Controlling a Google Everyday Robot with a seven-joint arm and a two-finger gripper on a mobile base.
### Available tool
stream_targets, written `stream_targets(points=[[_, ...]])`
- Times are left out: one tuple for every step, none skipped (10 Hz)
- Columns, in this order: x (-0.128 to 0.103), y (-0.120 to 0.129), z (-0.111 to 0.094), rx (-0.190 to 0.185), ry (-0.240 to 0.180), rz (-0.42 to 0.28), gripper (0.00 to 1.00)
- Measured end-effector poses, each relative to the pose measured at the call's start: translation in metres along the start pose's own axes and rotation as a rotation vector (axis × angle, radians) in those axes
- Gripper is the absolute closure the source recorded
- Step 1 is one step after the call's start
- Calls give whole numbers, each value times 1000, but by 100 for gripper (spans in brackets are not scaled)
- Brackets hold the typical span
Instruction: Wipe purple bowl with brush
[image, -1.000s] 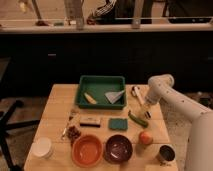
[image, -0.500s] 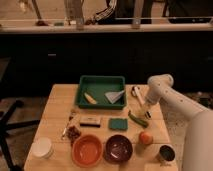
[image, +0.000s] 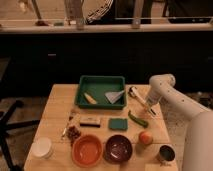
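Brush (image: 136, 96) lies at the gripper (image: 149, 109), grip impossible to tell; a loose, off-centre hold could drop it short of the purple bowl (image: 119, 148), well apart from the claw.

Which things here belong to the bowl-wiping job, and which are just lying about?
Job: dark purple round bowl; slim white-handled brush; gripper, down at the brush's handle.
Lying about: orange round bowl; green rectangular tray; green chilli-shaped thing; small white cup; flat rectangular block.
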Motion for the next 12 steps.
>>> stream_targets(points=[[2,-1,0,-5,-1,4,96],[2,-2,-2,-8,-7,8,100],[3,-4,-3,-10,-15,12,100],[3,-5,-6,-12,-27,14,100],[1,-6,-12,-10,-43,12,100],[-2,-6,-24,-8,-70,2,100],[-4,-5,-34,-7,-92,-8,100],[-6,-5,-41,-4,-108,-15,100],[-8,-5,-51,2,-129,-23,100],[-10,-6,-62,9,-148,-28,100],[-11,-7,-67,13,-162,-34,100],[-12,-8,-77,20,-179,-41,100]])
